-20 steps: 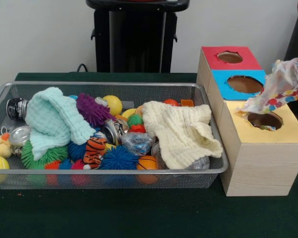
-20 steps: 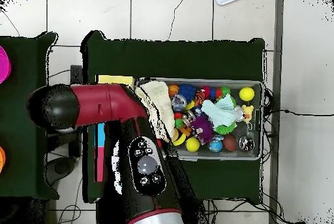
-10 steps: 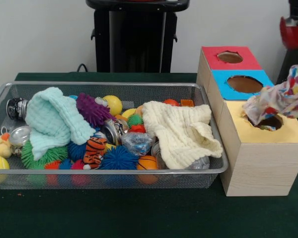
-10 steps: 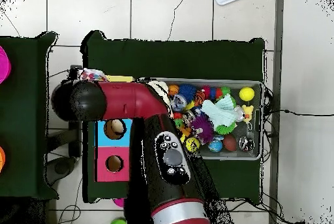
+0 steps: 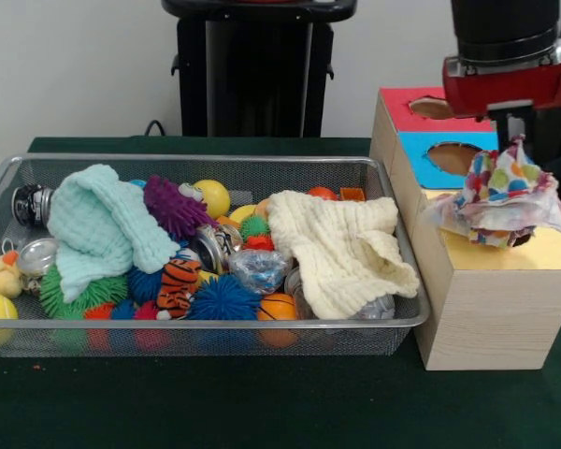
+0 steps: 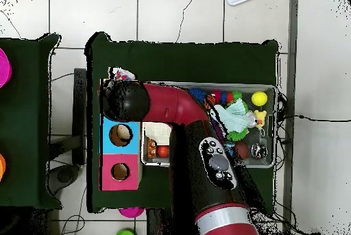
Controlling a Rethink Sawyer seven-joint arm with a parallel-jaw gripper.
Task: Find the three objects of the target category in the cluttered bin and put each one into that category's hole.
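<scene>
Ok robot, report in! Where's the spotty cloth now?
Tool over the yellow box top, grip hidden. Spotty cloth heaped over the yellow hole, not yet through. Two more cloths wait in the basket.

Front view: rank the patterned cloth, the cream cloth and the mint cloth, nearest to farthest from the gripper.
1. Patterned cloth, on the yellow box top, right under the gripper.
2. Cream cloth, at the bin's right end.
3. Mint cloth, at the bin's left end.

We saw a lab: a green-clothed table (image 5: pixel 262 402) on a tiled floor (image 6: pixel 178 13), cables (image 6: pixel 291 119) trailing off right, and a plain white wall (image 5: pixel 75 75) at upper left.
</scene>
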